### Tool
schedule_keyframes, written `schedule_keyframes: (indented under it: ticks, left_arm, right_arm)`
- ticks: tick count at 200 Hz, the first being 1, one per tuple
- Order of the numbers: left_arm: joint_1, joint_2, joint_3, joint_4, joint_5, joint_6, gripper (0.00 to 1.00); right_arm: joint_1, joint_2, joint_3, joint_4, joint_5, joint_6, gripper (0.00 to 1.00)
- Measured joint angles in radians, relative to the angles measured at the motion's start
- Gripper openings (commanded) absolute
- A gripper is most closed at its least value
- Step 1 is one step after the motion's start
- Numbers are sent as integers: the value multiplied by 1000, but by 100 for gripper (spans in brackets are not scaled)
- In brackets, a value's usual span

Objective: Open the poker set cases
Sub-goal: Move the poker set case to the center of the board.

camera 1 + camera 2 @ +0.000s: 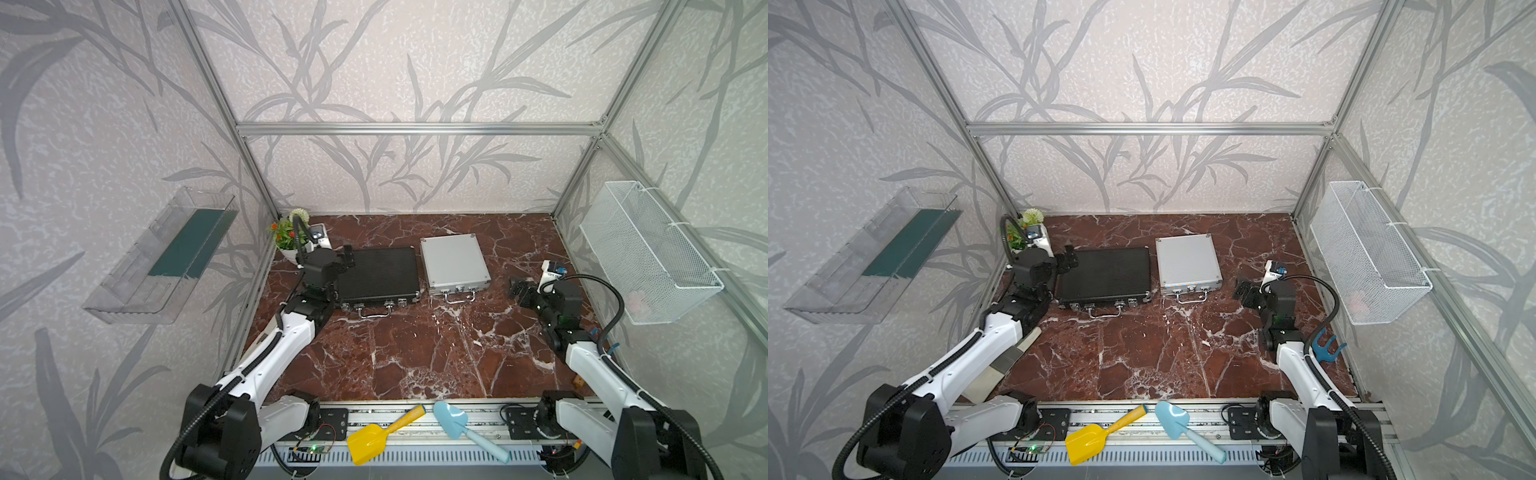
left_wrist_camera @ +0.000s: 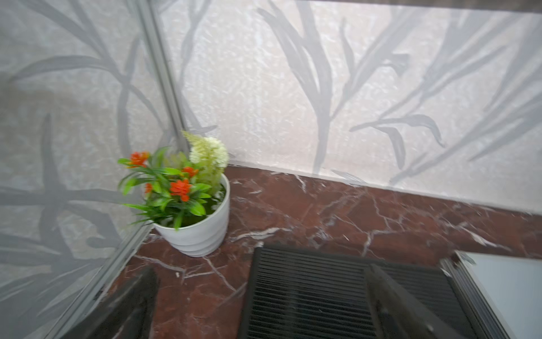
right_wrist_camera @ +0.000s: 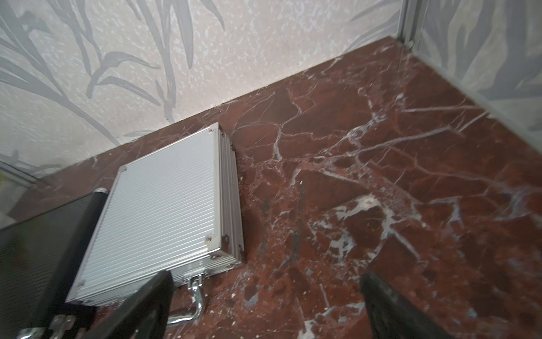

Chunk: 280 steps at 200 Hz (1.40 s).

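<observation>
My left claw (image 1: 348,254) hangs spread wide at the far left corner of the black case (image 1: 376,276), grasping nothing. That case is wide, flat and ribbed, lid down, with its shiny handle facing me. Just beside it lies the smaller silver case (image 1: 453,259), ribbed and closed too. Both sit on the red marble table (image 1: 415,353). My right claw (image 1: 516,287) hangs wide and empty nearby.

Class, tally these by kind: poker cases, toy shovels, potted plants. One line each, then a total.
Poker cases: 2 (black case, silver case)
Toy shovels: 2 (yellow shovel, blue shovel)
Potted plants: 1 (potted plant in the corner)
Total: 5
</observation>
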Motion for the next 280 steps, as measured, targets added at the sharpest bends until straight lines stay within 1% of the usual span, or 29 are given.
schedule_keyframes:
  ticks: [13,26,58,75,94,112,134,158,182,208,220,231,262,280]
  left_arm:
    - [-71,45,32,-25,0,-6,99]
    - [-137,105,77,-55,-2,-10,99]
    - [-289,289,227,-106,-30,-29,99]
    - [-347,371,286,-122,-28,-50,99]
    - [-396,468,369,-166,-21,-87,99]
    - [-406,547,446,-219,-10,-135,99]
    - [-404,603,495,-271,3,-192,99]
    - [-399,651,550,-332,37,-230,99]
    - [-399,708,616,-372,86,-254,99]
    - [-399,762,673,-412,142,-268,96]
    - [-399,784,694,-432,165,-275,94]
    - [-399,798,709,-449,185,-283,90]
    - [-399,845,768,-510,204,-314,87]
    - [-399,871,796,-537,210,-335,85]
  right_arm:
    - [0,40,0,9,-51,52,97]
    - [-1,110,0,30,-107,98,96]
    - [-10,339,23,128,-243,195,90]
    - [-25,456,53,220,-303,259,84]
    - [-40,596,102,344,-389,339,83]
    - [-42,697,134,456,-450,414,82]
    - [-39,711,116,500,-474,450,79]
    - [-32,694,91,495,-480,445,78]
    - [-22,652,62,452,-480,425,78]
    - [-20,646,74,407,-475,394,85]
    - [-25,646,89,406,-472,392,90]
    - [-35,646,105,406,-463,390,91]
    - [-59,670,164,407,-450,377,89]
    - [-61,700,199,402,-449,366,84]
